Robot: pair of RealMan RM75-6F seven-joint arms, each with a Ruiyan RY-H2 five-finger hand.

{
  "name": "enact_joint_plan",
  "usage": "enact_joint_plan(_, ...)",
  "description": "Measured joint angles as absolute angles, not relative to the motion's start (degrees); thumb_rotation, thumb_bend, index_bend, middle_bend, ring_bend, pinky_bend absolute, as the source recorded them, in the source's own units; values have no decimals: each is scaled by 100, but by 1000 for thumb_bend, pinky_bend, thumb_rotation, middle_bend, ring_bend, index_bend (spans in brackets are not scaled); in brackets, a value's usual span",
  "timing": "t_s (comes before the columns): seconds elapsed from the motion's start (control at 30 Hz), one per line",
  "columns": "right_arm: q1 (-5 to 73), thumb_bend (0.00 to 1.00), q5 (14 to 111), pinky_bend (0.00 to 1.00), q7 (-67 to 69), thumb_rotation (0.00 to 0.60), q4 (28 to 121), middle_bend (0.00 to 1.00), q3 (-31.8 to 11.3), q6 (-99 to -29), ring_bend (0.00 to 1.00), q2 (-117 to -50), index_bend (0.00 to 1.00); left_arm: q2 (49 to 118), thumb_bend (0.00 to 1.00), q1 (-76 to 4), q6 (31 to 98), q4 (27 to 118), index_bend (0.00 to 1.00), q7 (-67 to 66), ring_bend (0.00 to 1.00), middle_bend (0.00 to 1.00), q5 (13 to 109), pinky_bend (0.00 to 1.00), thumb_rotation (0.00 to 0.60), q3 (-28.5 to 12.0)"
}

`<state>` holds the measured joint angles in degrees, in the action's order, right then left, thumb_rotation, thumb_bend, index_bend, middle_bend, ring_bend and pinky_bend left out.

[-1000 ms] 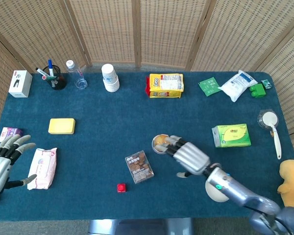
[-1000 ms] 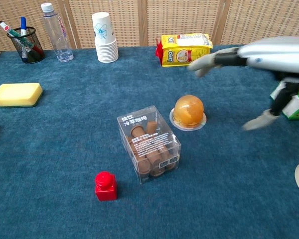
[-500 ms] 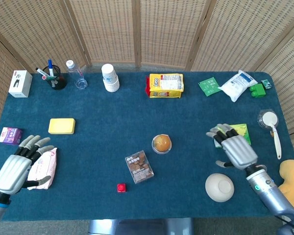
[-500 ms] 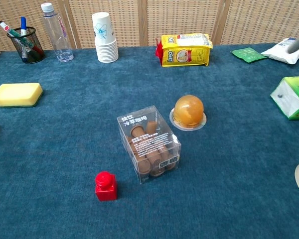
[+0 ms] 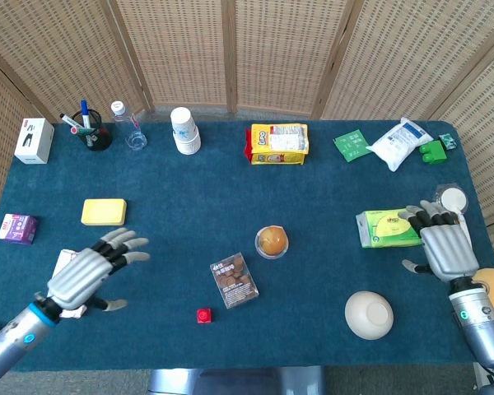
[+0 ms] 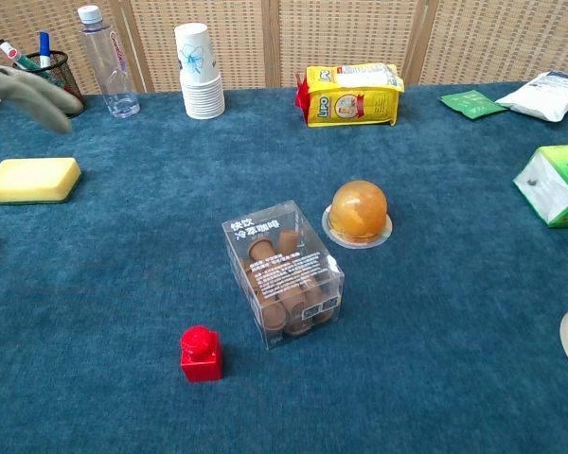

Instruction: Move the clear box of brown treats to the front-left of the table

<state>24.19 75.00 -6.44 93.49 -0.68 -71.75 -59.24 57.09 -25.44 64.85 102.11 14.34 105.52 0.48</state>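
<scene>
The clear box of brown treats lies near the table's front middle, with nothing touching it. My left hand hovers at the front left, fingers spread and empty, well to the left of the box; in the chest view a blurred fingertip of that hand shows at the upper left. My right hand is at the right edge, open and empty, far from the box.
A red brick sits just front-left of the box and an orange jelly cup behind it to the right. A white tissue pack lies under my left hand. A yellow sponge, a green box and a white bowl are nearby.
My left hand has sunk a little from the front-left corner and moved right, over the tissue pack. My right hand has pulled back from the jelly cup to the right edge.
</scene>
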Motion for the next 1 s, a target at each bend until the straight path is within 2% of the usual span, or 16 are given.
enact_joint_plan(0.13,2364,8,7367,151,-692,600,9300,206,-125,-7139,95,-5906,218,5916,158,-3122,6169,9977,212,1849,25,143,10963,9,600,21)
enact_joint_plan(0.47,2168,13,7063,151,-679,600,9207,205,-311,-7038,95,-5829,217,7048,160,-4718,5759,8920,227,3193,22,157,11823,2,600,89)
enact_joint_plan(0.77,2001,15,7024,151,-614,600,9240,206,-420,-7109,95,-5745,218,7669,163,-5634,5636,8254,252,3751,22,164,12141,0,600,333)
enact_joint_plan(1.0,1891,14,7019,151,-533,600,9210,206,-481,-7115,95,-5701,218,8102,162,-6125,5567,7895,254,3672,18,167,12192,0,600,477)
